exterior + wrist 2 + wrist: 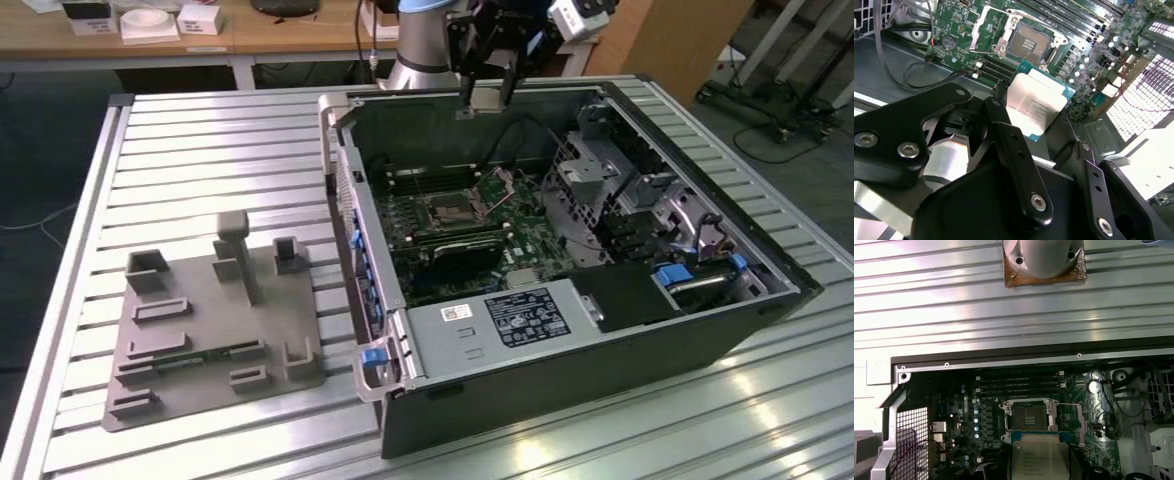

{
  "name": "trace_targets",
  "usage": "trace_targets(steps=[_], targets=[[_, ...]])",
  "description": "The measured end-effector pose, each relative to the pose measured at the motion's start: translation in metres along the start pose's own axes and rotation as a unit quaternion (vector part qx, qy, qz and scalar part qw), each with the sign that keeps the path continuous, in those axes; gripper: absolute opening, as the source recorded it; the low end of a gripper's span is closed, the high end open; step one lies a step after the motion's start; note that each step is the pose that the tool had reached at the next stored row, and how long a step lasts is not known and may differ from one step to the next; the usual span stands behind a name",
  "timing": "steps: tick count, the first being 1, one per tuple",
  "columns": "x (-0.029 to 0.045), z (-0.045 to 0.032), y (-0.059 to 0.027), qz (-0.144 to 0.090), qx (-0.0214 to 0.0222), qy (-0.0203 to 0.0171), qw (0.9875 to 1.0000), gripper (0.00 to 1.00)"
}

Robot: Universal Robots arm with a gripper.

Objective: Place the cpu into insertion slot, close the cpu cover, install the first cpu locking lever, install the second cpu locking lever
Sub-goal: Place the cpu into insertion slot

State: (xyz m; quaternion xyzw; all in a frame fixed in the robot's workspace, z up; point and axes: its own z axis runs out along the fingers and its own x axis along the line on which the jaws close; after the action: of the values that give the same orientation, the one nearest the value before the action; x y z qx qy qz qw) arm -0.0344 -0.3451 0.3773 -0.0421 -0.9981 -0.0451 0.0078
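- Above the open computer case (pixel 561 390), the gripper (pixel 486 98) grasps the cpu (pixel 1036 107).
- Below, the insertion slot (pixel 1027 416) lies bare, the cpu cover (pixel 1072 405) raised beside it.

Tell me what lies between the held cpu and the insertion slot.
Only open air. In the second wrist view the cpu, clamped in the pincer, hangs clear of the uncovered insertion slot, with the cpu cover swung aside.

Black end effector (pixel 1035 125) with jointed links and silver screw heads (pixel 1038 201); pale grey arm (pixel 422 64), blue band (pixel 429 5).
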Motion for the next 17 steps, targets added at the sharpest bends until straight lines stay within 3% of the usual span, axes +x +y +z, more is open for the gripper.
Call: trace_targets(steps=[17], targets=[[0.0020,0.0003,-0.0002,0.035,-0.0007,-0.0031,0.9994,0.54]])
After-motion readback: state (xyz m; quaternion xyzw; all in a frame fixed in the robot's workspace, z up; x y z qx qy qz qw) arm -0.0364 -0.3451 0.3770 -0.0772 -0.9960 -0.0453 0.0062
